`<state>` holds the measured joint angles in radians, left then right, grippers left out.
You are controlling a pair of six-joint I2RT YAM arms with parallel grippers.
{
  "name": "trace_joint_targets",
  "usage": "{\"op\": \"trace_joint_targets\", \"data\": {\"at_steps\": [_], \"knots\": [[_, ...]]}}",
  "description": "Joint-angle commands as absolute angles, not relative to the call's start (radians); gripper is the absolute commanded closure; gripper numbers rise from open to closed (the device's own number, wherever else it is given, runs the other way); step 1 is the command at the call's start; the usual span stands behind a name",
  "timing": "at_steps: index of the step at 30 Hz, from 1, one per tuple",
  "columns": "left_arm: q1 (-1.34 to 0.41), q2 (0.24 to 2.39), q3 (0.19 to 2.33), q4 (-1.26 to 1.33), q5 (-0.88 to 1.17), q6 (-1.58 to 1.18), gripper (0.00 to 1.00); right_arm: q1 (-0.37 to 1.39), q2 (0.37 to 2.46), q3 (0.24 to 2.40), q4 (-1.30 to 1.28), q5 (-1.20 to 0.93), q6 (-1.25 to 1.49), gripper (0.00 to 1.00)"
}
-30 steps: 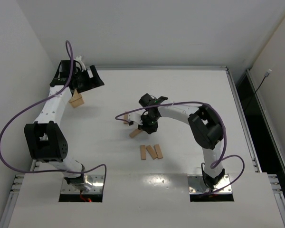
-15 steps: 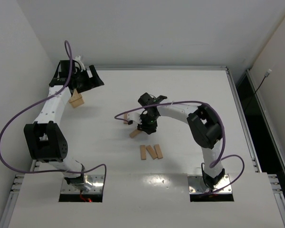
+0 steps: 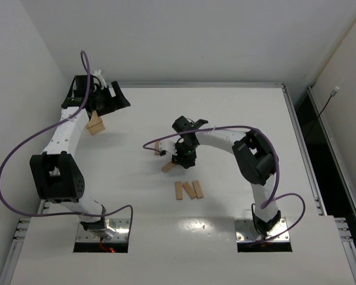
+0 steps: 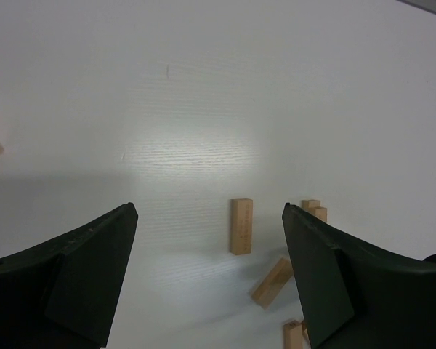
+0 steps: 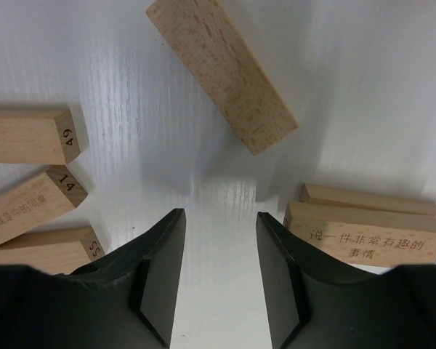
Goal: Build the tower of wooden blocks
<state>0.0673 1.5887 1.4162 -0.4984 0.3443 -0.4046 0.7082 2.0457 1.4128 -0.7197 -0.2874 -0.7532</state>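
Several light-tan wood blocks lie flat mid-table. One tilted block (image 3: pixel 169 167) (image 5: pixel 221 73) lies just beyond my right gripper's (image 3: pixel 180 156) (image 5: pixel 219 218) tips. Three blocks (image 3: pixel 188 190) lie side by side nearer the bases, and their numbered ends (image 5: pixel 29 189) show at the left of the right wrist view. Two blocks with printed text (image 5: pixel 367 231) lie together at the right finger. The right gripper is open, empty and low over bare table. My left gripper (image 3: pixel 110 98) (image 4: pixel 208 211) is wide open and empty at the far left. No upright tower shows.
A tan block (image 3: pixel 95 126) lies by the left arm near the far-left corner. Another block (image 4: pixel 241 225) lies alone ahead of the left gripper. The table (image 3: pixel 237 119) has raised edges, and walls stand close on the left and at the back.
My right gripper has shifted very slightly to the left over the blocks. The blocks and the left arm have not moved.
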Motion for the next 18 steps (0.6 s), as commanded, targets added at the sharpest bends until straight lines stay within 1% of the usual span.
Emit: {"op": "trace_joint_targets", "data": {"at_steps": [1,4,6,8,9,18], "knots": [[0.080,1.574,1.411,-0.459,0.360,-0.413,0.21,0.703,2.054,1.450,-0.715,-0.295,-0.758,0.58],[0.080,1.574,1.411,-0.459,0.360,-0.413,0.21,0.703,2.054,1.450,-0.715,-0.295,-0.758,0.58],[0.080,1.574,1.411,-0.459,0.360,-0.413,0.21,0.703,2.054,1.450,-0.715,-0.295,-0.758,0.55],[0.080,1.574,1.411,-0.459,0.360,-0.413,0.21,0.703,2.054,1.450,-0.706,-0.295,-0.758,0.54],[0.080,1.574,1.411,-0.459,0.360,-0.413,0.23,0.703,2.054,1.450,-0.706,-0.295,-0.758,0.54],[0.080,1.574,1.411,-0.459,0.360,-0.413,0.23,0.703,2.054,1.450,-0.706,-0.295,-0.758,0.53]]}}
